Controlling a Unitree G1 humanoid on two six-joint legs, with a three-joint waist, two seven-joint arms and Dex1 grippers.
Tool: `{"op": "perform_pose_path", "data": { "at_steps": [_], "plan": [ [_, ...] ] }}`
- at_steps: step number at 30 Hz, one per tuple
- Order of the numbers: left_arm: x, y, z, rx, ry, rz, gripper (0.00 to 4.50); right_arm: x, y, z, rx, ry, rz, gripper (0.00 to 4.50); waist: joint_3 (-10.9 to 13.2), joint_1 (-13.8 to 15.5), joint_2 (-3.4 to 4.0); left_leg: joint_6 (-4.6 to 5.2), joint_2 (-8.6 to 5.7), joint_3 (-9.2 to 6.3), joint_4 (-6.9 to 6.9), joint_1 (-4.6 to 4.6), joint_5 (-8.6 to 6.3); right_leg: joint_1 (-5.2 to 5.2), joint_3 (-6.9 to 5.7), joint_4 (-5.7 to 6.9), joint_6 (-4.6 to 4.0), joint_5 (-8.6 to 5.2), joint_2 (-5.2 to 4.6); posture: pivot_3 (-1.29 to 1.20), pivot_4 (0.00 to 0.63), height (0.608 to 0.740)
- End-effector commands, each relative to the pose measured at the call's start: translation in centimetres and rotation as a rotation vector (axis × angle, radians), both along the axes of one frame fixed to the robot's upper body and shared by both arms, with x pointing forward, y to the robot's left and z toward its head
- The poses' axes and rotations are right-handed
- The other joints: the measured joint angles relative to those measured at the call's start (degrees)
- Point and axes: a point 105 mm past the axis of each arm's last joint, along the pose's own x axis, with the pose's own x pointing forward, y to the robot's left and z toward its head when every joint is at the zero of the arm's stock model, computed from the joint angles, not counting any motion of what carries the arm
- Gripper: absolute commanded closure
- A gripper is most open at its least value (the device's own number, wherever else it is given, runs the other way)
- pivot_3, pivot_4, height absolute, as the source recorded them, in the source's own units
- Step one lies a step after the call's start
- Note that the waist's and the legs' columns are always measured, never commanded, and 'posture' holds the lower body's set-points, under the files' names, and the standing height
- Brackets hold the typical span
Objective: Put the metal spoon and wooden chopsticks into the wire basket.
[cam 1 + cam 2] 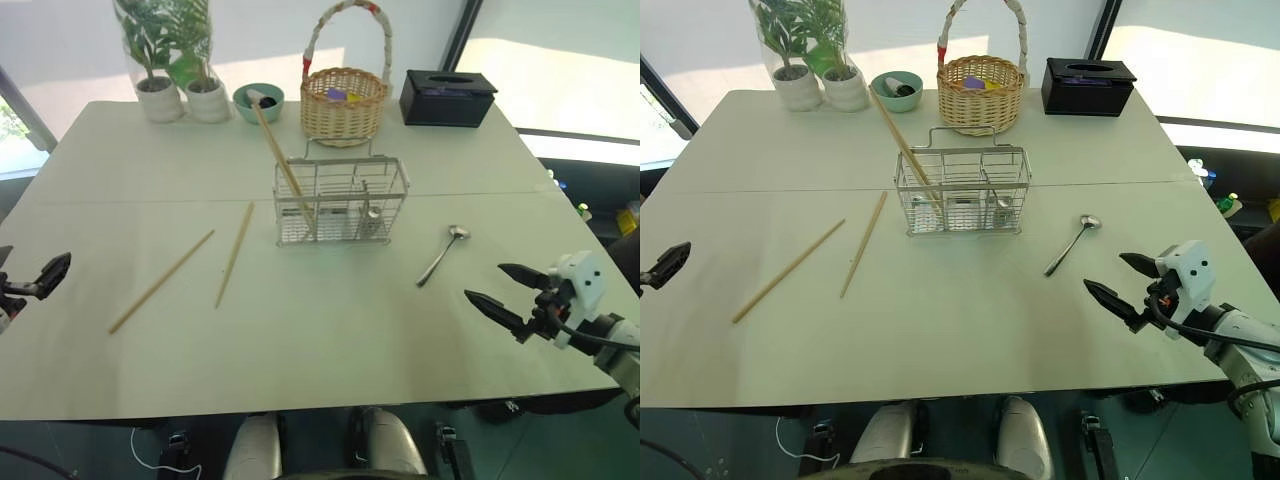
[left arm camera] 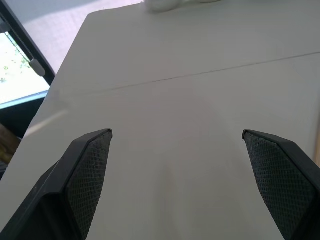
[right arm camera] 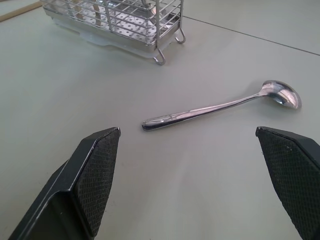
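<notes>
Right gripper (image 1: pixel 497 286): fingers spread, empty, nearest the metal spoon (image 1: pixel 442 254), whose handle end points toward it. Left gripper (image 2: pixel 175 135): spread, empty.

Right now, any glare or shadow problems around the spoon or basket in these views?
Right wrist view: spoon sharp, bright highlights on its bowl, soft shadow beneath. Left eye view: wire basket evenly lit, thin wires readable; sunlit floor behind the table is washed out. Left wrist view: bare tabletop, mild bright patch, no glare.
</notes>
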Motion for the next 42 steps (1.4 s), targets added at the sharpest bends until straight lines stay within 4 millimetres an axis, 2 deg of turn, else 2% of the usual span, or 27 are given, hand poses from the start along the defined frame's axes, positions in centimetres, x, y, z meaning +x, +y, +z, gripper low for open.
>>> {"op": "perform_pose_path", "data": {
  "at_steps": [1,12,17,21,26,29,33,35,39,42],
  "plan": [
    [0.4,-0.3,1.3,0.044,-0.031,-0.024,0.09,-0.1,0.4,1.0,0.003,-0.044,0.009,0.00,0.0,0.0,0.00,0.00,0.00,0.00,0.00,0.00,0.00,0.00,0.00,0.00,0.00,0.00,0.00,0.00,0.150,0.717],
    [1.2,-0.6,1.8,0.029,-0.043,-0.038,0.09,0.3,0.1,1.2,-0.014,-0.059,-0.019,0.00,0.0,0.0,-0.05,0.02,-0.02,-0.01,0.02,0.03,0.01,0.05,0.00,0.04,0.00,0.01,0.01,0.00,0.150,0.717],
    [1.7,-1.9,2.0,0.037,-0.038,-0.095,0.09,0.6,-0.3,1.5,-0.032,-0.064,-0.018,0.00,-0.1,0.0,-0.09,0.02,-0.02,-0.01,0.04,0.04,0.01,0.07,0.00,0.06,0.00,0.01,0.02,0.00,0.150,0.717],
    [2.0,-4.6,2.7,0.029,-0.029,-0.212,0.09,1.2,-0.8,2.4,-0.071,-0.084,-0.006,0.00,0.0,0.0,-0.06,0.03,-0.02,-0.02,0.12,0.04,0.02,0.12,0.00,0.07,0.00,0.01,0.02,0.00,0.150,0.717],
    [2.6,-9.0,3.7,0.004,0.006,-0.412,0.09,2.2,-1.2,3.9,-0.150,-0.116,0.028,0.00,0.0,0.1,-0.08,0.03,-0.02,-0.04,0.20,0.04,0.02,0.15,0.00,0.08,0.00,0.01,0.03,0.00,0.150,0.717],
    [3.5,-13.8,4.0,0.090,0.066,-0.638,0.09,3.4,0.1,5.8,-0.337,-0.160,0.192,0.00,0.1,0.0,0.15,0.03,-0.05,-0.01,0.26,0.06,0.02,0.17,0.00,0.11,0.00,0.01,0.03,0.00,0.150,0.717],
    [5.0,-17.7,6.1,0.065,0.040,-0.819,0.09,5.0,0.8,7.0,-0.639,-0.217,0.409,0.00,0.1,-0.1,0.19,0.05,-0.06,0.01,0.26,0.10,0.04,0.21,0.01,0.13,0.02,0.01,0.09,0.00,0.150,0.717],
    [6.0,-19.4,7.2,0.047,0.021,-0.890,0.09,5.9,1.1,7.0,-0.818,-0.247,0.539,0.00,0.1,-0.2,0.10,0.05,-0.06,-0.01,0.25,0.09,0.05,0.43,0.04,0.25,0.05,0.03,0.13,0.00,0.150,0.717],
    [6.9,-22.9,9.0,0.013,-0.002,-1.024,0.09,8.0,2.3,6.7,-1.001,-0.259,0.760,0.00,0.1,-0.6,0.06,0.04,-0.09,0.00,0.19,0.10,0.07,0.46,0.10,0.26,0.27,0.15,0.18,0.00,0.150,0.717],
    [7.5,-25.1,9.3,0.027,0.007,-1.095,0.09,9.4,2.3,5.6,-1.141,-0.227,0.889,0.00,0.2,-1.2,0.02,0.02,-0.10,0.00,0.21,0.11,0.09,0.50,0.12,0.22,0.41,0.20,0.20,0.00,0.150,0.717]
  ]
}}
